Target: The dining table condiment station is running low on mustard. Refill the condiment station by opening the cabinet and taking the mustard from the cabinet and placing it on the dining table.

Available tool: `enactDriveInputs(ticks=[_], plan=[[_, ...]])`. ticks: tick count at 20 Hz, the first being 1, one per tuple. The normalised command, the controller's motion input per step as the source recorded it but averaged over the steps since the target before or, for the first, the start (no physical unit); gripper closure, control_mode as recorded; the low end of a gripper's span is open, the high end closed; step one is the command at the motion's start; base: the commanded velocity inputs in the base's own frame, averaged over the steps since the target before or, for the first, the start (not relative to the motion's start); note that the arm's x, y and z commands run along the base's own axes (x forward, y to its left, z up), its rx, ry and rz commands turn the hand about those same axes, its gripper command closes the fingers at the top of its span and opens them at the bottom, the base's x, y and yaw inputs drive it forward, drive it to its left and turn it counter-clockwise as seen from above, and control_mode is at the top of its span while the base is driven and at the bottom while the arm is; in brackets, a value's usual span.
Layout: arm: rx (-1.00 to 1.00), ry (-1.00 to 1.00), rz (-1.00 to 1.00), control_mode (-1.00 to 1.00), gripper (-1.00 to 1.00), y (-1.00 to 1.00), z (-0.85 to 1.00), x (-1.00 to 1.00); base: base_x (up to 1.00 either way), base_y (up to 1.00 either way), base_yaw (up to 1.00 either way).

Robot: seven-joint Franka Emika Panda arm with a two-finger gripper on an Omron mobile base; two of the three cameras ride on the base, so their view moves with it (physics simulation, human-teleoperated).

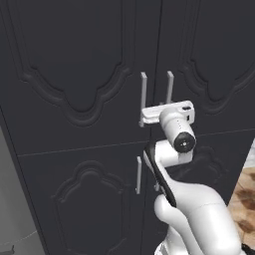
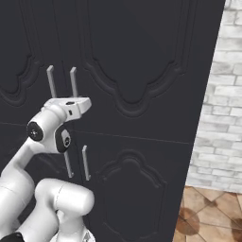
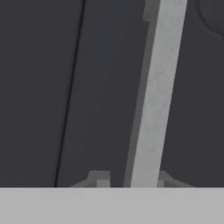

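Hand (image 3: 131, 181) open around silver bar handle (image 3: 155, 96) of cabinet (image 1: 74, 60).
Arm reaches fwd, wrist level; doors matte charcoal w/ raised curved panels, both closed.

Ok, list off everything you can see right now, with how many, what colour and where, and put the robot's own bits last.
cabinet: one, charcoal black, fills the scene ahead; four doors with curved raised panels, all closed.
upper handles: two, silver vertical bars, either side of the upper centre seam.
lower handles: two, silver vertical bars, at the lower centre seam, partly behind the arm.
brick wall: one, pale grey-white, right of the cabinet.
floor: one, brown tiles, lower right.
grey surface: one, plain grey, left of the cabinet; cannot tell what it is.
arm: one, white with dark joints, rising in front of the lower doors.
gripper: one, open around an upper handle.
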Motion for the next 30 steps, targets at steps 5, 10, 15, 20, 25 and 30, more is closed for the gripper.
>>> enactDriveInputs(ticks=[5, 10, 15, 20, 25, 30], plan=[[0.0, 0.01, 0.0, -1.0, 1.0, -0.04, -0.09, -0.03, 0.0, 0.0, 0.0], [0.0, 0.0, 0.0, -1.0, 1.0, -0.47, -0.09, -0.19, 0.0, 0.0, 0.0], [0.0, 0.0, 0.0, -1.0, 1.0, -0.48, 0.0, -0.77, 0.0, 0.0, 0.0], [0.0, 0.0, 0.0, -1.0, 1.0, -0.4, 0.0, -1.0, 0.0, 0.0, 0.0], [0.0, -0.03, 0.0, -1.0, 1.0, -0.44, 0.02, -1.0, 0.0, 0.0, 0.0], [0.0, -0.12, -0.01, -1.0, 1.0, -0.45, 0.0, -1.0, 0.0, 0.0, 0.0]])
